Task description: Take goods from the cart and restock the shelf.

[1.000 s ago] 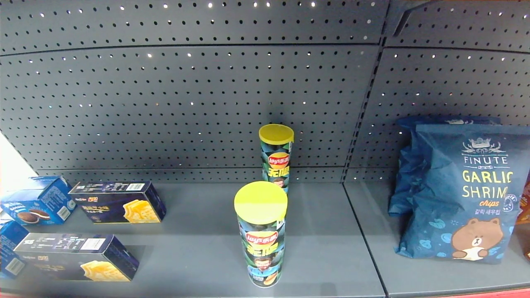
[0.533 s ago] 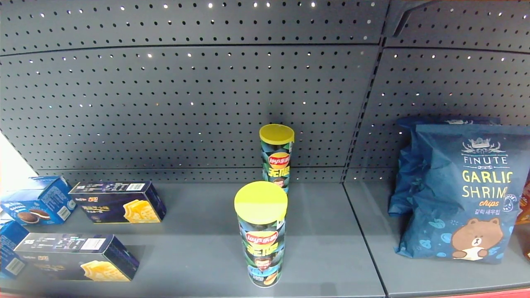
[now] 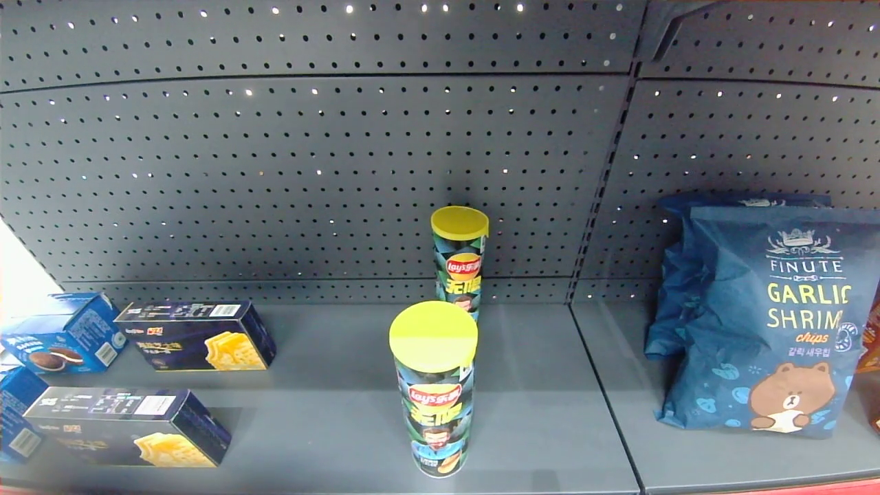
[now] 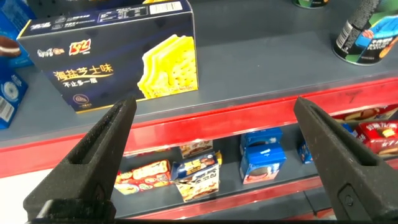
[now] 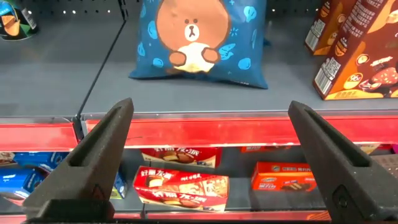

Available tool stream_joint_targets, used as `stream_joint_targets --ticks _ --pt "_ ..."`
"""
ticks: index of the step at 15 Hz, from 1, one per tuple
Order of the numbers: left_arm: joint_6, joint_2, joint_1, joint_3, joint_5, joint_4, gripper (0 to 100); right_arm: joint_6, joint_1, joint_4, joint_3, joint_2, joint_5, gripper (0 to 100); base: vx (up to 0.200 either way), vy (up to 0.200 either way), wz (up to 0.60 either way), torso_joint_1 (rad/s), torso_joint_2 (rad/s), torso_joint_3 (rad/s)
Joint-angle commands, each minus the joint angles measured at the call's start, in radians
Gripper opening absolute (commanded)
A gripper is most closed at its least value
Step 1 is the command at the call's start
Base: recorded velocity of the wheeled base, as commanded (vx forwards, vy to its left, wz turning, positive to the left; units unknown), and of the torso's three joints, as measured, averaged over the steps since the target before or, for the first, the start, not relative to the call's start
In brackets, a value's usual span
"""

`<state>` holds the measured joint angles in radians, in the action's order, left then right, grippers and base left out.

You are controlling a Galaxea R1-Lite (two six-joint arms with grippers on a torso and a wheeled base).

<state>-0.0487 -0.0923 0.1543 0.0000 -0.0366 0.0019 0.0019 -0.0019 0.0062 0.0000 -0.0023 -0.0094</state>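
Head view looks down onto the grey shelf (image 3: 330, 412), where two yellow-lidded chip cans stand upright, one behind the other. The front can (image 3: 433, 399) is near the shelf's lip and the back can (image 3: 459, 268) is close to the pegboard wall. Well off to the left lie two dark cracker boxes (image 3: 199, 337) and a blue cookie box (image 3: 65, 332). To the right, past the divider, the blue chip bags (image 3: 770, 323) stand leaning.

Just outside the red shelf edge (image 4: 249, 112), the left gripper (image 4: 211, 165) hangs with its fingers spread wide and nothing between them, facing the nearer cracker box. The right gripper (image 5: 208, 158) gapes just as empty before the front, bear-printed bag, with brown boxes (image 5: 360, 50) beside it.
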Motion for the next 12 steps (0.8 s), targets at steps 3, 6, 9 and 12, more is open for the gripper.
stream_joint_targets --ticks 3,6,9,12 --pt "-0.125 -0.037 0.076 -0.12 -0.023 -0.043 100 0.001 0.0 0.0 0.0 0.002 0.0 100 0.0 0.0 0.0 0.0 0.0 0.0" --pt "-0.166 -0.34 0.195 -0.313 -0.031 -0.043 100 0.0 0.0 0.0 0.0 0.002 0.0 100 0.0 0.0 0.0 0.0 0.0 0.0" --pt "-0.326 -0.655 0.271 -0.48 -0.02 -0.057 100 0.001 0.0 0.0 0.0 0.002 0.0 100 0.0 0.0 0.0 0.0 0.0 0.0" --pt "-0.141 -0.868 0.341 -0.491 -0.022 -0.257 100 0.0 0.0 0.0 0.0 0.002 0.0 100 0.0 0.0 0.0 0.0 0.0 0.0"
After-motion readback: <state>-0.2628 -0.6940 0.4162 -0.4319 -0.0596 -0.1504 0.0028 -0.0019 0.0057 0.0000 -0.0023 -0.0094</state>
